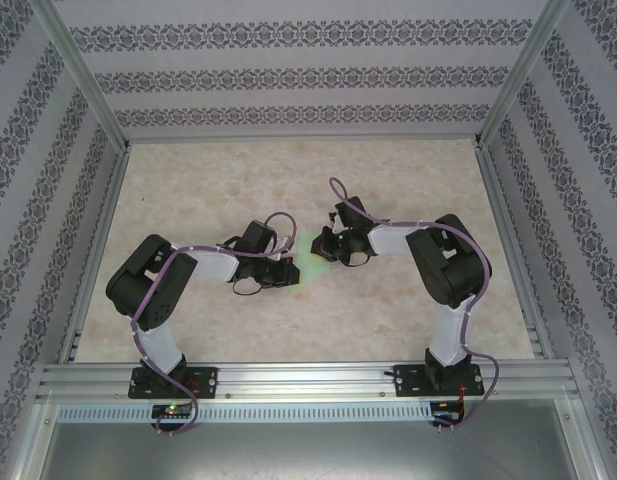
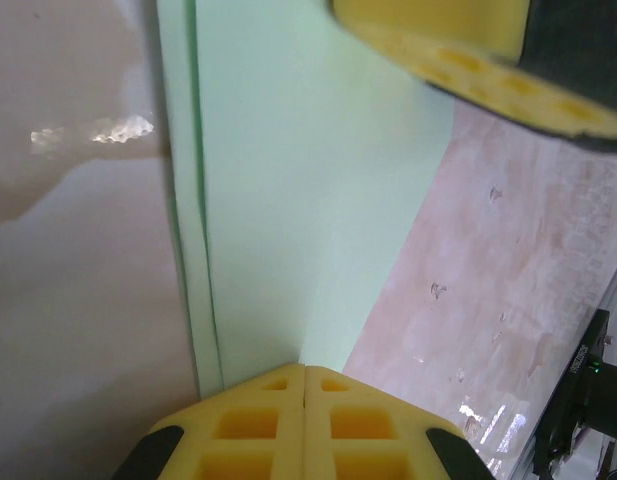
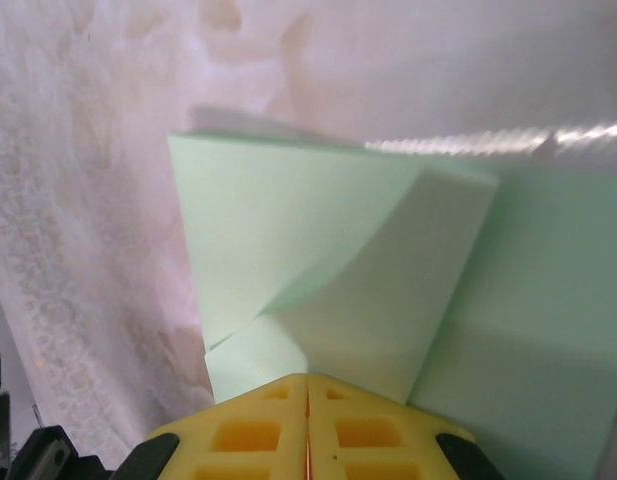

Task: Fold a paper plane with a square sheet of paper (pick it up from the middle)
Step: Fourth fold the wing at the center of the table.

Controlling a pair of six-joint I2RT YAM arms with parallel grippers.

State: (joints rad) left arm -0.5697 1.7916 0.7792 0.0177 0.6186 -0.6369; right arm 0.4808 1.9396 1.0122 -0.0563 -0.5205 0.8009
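Paper [image 3: 318,230], plain green, pinched in left hand [image 2: 305,372], pressed by right hand [image 3: 308,380]

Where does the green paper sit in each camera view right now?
Top external: small green patch of paper at mid-table.
Left wrist: centre band rising from left gripper.
Right wrist: folded, centre-right, above right gripper.
Shared landmark: marbled table.

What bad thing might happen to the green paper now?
The left hand pinches the paper and the right hand slides over it. If the right hand drags the paper, it may tear. The folded flap by the right hand might crease crookedly. The hands sit close together, so they may bump.
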